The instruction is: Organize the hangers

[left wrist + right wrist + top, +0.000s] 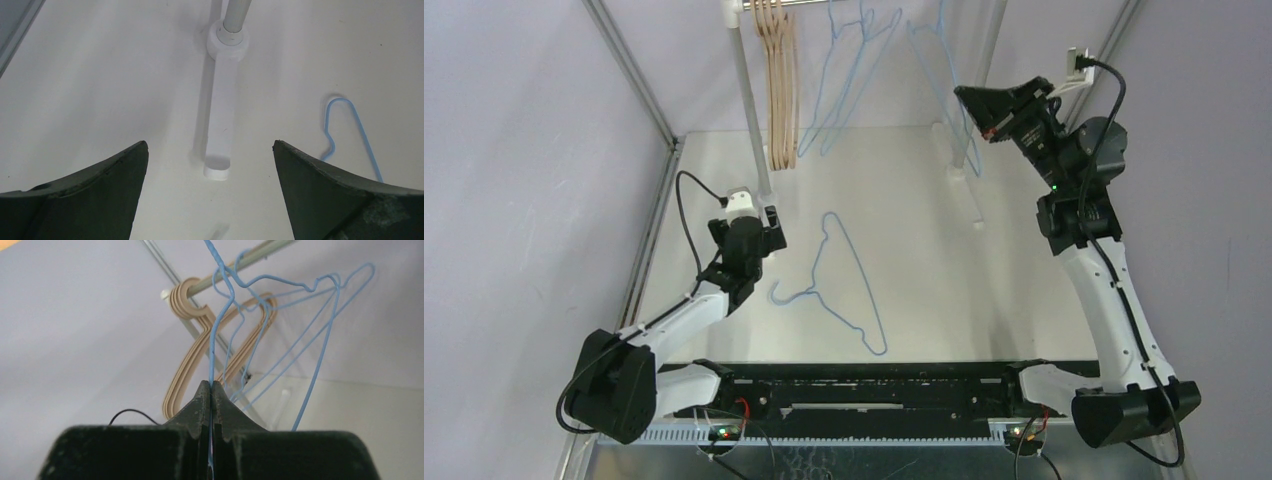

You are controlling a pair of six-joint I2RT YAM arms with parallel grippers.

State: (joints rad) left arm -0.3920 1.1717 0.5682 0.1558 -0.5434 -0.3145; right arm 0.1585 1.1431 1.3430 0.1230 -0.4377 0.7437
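While I watch from the overhead camera, the silver metal rail (207,282) runs along the 12 o'clock edge of the white table (984,300). A tight bunch of thick light-tan wooden hangers (780,90) hangs from it toward 11 o'clock. Thin light-blue wire hangers (856,70) hang just beside them at 12 o'clock.

The right gripper (211,387), raised at about 2 o'clock, is fully closed and pinches the wire of one more blue hanger (212,340) between its fingertips. That held hanger reaches up to the rail, but I cannot tell from the wrist camera whether its hook sits over the bar.

A loose blue wire hanger (839,280) lies flat near the middle of the table, its hook toward 8 o'clock. The left gripper (210,146) hovers just beside it at 9 o'clock. Its jaws are spread wide with nothing between them, above the white plastic foot of the rack (222,100).

I judge the job to be mostly done, with wood grouped with wood and wire with wire. What is left is seating the held hanger, then lifting the loose one from the table onto the rail.
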